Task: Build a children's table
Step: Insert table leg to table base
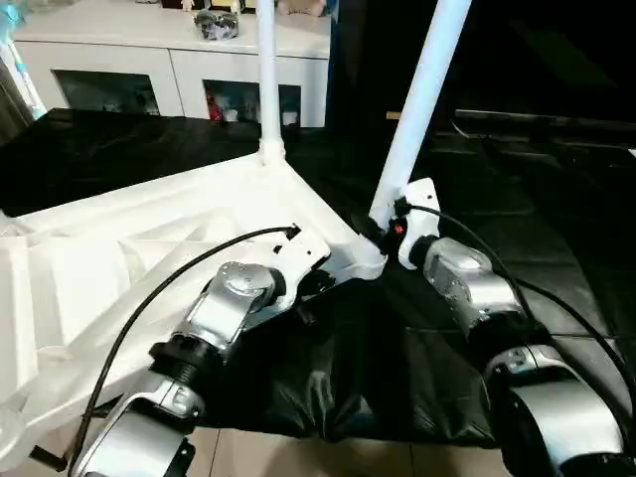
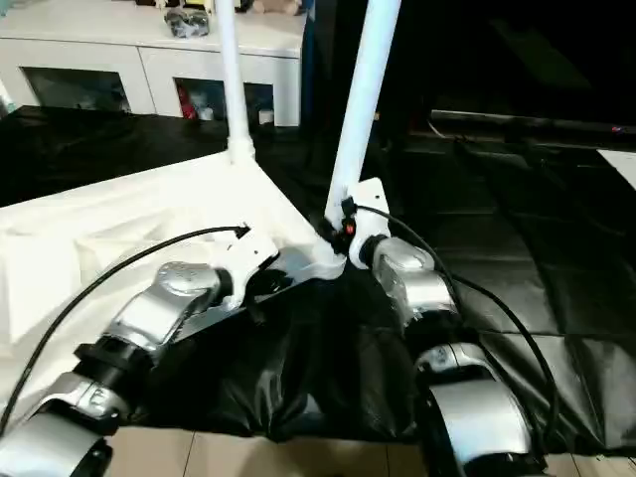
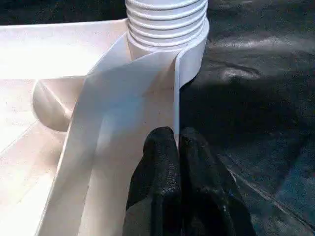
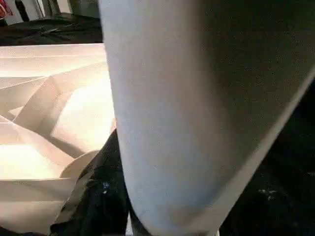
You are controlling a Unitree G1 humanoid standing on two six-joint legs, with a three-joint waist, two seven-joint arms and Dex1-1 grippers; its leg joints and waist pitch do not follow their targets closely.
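The white plastic rectangular table slab with its ribbed underside up (image 1: 129,248) fills the left and centre of the head view, lying on black sheeting (image 1: 517,189). At its near corner, centre frame, a long white tapered tube leg (image 1: 422,99) leans up toward the upper right, its foot in the round corner socket (image 1: 370,260). A second white tube leg (image 1: 266,70) stands upright in the far corner socket, upper centre.

My right tool (image 1: 383,231) sits at the leaning leg's base; I judge it clamped on that leg, though its fingers are hidden. My left tool (image 3: 176,162) has its black fingers pinched shut on the slab's thin rim (image 3: 175,93) just below the threaded collar (image 3: 166,22), steadying the corner.

To do this well, I think I should bring the leg upright first, so the threads don't cross, then turn it while the left tool holds the rim against twist.

A white cabinet with glass doors (image 1: 169,70) stands at upper left.
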